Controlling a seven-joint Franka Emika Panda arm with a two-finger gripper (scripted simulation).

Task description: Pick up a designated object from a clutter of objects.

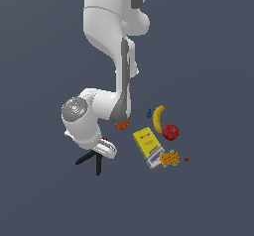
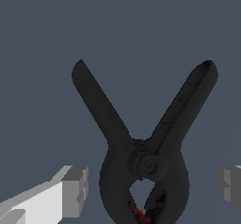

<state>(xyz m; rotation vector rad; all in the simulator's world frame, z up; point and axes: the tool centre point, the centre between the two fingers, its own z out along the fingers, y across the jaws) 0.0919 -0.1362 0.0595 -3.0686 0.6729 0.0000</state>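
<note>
You are looking at the white, glossy Panda arm [image 1: 106,56] bending down over the flat grey floor [image 1: 44,195], its wrist hanging low above the black spring clamp [image 2: 141,148]. The clamp is lying on the floor well apart from the rest of the clutter, towards the exterior view's left, its two long matte handles splaying out from under the wrist.

The gripper [image 2: 150,190] is standing spread wide: in the wrist view one pale grey finger [image 2: 75,190] is sitting to one side of the clamp's rounded body and the other at the opposite edge, neither touching it. So, by my reading, the approach is largely done and you are lined up across the pivot — the closing and the lift are both left.

Off to the exterior view's right, the yellow box [image 1: 146,141] is lying flat, the curved banana [image 1: 158,118] and the round red apple [image 1: 170,131] just beyond it, the orange-patterned box [image 1: 169,158] near its lower end. Smallest of all, the clamp's orange-red jaw tip [image 2: 139,214] is peeking out between its black jaws
</note>
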